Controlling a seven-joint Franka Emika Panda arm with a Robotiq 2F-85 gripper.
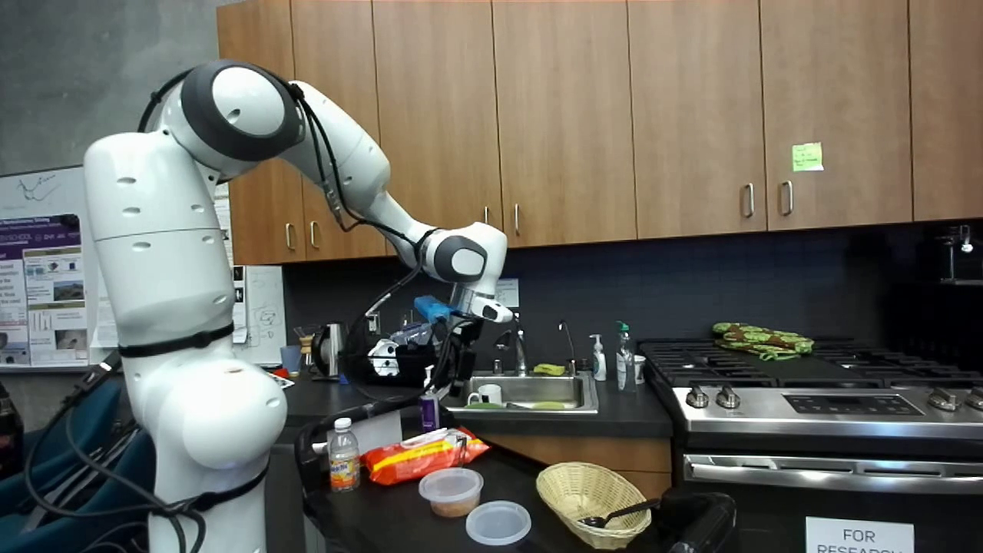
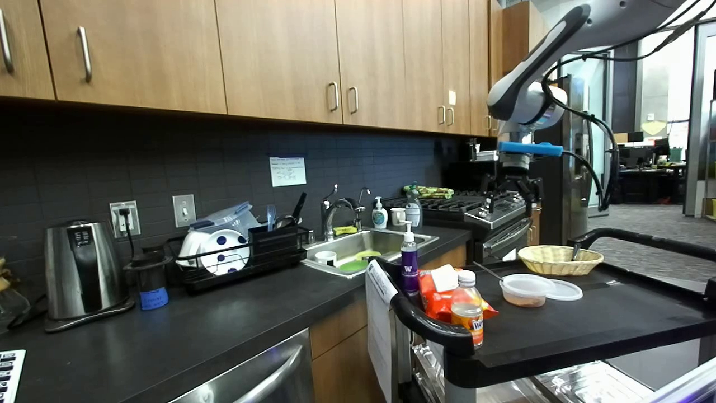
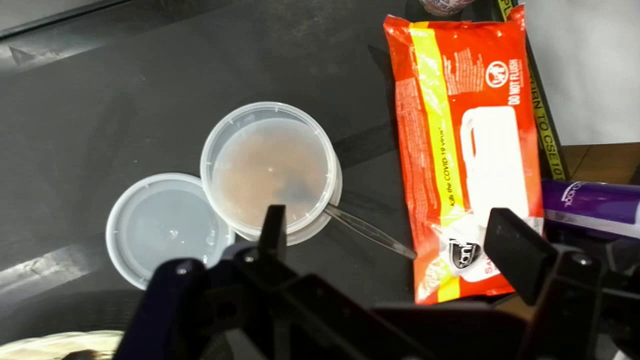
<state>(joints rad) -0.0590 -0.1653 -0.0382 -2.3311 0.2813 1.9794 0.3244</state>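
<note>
One loose lid (image 1: pixel 498 523) lies beside a tub (image 1: pixel 454 508), both below the hand (image 3: pixel 390 232), which is spread wide.

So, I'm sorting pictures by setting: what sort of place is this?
A kitchen, perhaps in a research lab: a sink, a stove and a sign reading FOR RESEARCH, cut off at the frame's edge, show it.

Above tub (image 2: pixel 523 298): open air up to gripper (image 3: pixel 390 232) height. Broad bare cart top (image 2: pixel 615 319) on tub's side away from wipes pack (image 3: pixel 465 150). Gap between tub and wipes pack crossed by slanting spoon handle (image 3: pixel 372 232). Lid (image 3: pixel 170 225) just beside tub, basket (image 1: pixel 576 491) farther off past lid. Purple pump bottle (image 2: pixel 410 266) beyond wipes pack from tub.
</note>
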